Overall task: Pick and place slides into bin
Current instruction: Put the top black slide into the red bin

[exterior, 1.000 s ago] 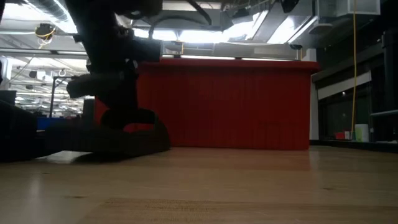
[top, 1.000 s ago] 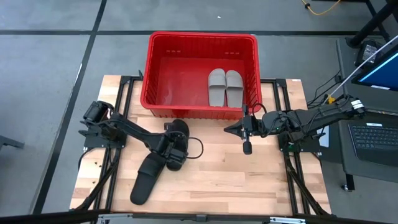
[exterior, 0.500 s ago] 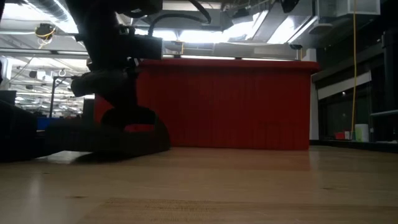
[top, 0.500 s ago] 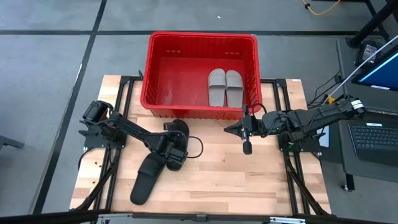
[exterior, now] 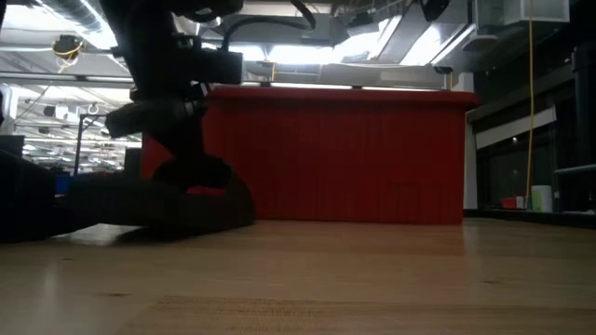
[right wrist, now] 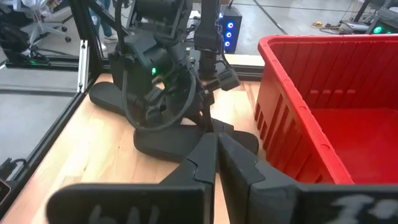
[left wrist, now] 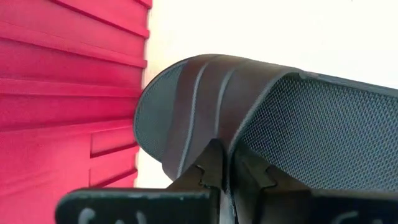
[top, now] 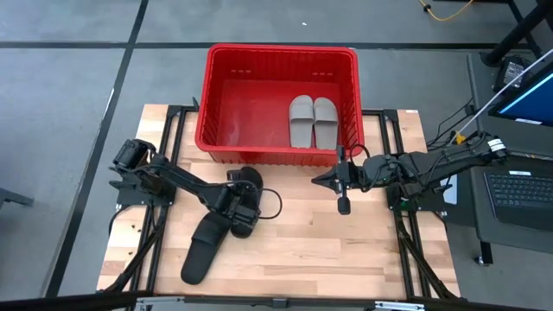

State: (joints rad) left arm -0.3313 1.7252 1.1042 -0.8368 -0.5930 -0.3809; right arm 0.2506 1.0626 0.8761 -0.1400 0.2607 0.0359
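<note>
A black slide [top: 249, 183] lies on the table just in front of the red bin [top: 281, 49], with its sole down. My left gripper [top: 244, 207] stands over it and is shut on its strap. A second black slide [top: 203, 246] lies nearer the front left. Two grey slides [top: 312, 121] lie side by side in the bin's right half. My right gripper [top: 343, 205] hangs shut and holds nothing, in front of the bin's right corner. My left gripper pinches the black slide's wide strap at its edge [left wrist: 217, 144] between its two fingers [left wrist: 249, 177]. They come from above, pointing down [exterior: 191, 167]. The slide [exterior: 186, 209] lies flat on the table, close to the bin's near wall [left wrist: 68, 81].
The bin's left half [top: 246, 108] has a bare floor. Open tabletop [top: 346, 250] spreads across the near right. Black frame rails [top: 160, 147] run along both table sides. A laptop and cables [top: 518, 190] sit beyond the right edge.
My left gripper has shut on the strap of the black slide next to the bin, staying where it stood. The slide has not moved.
</note>
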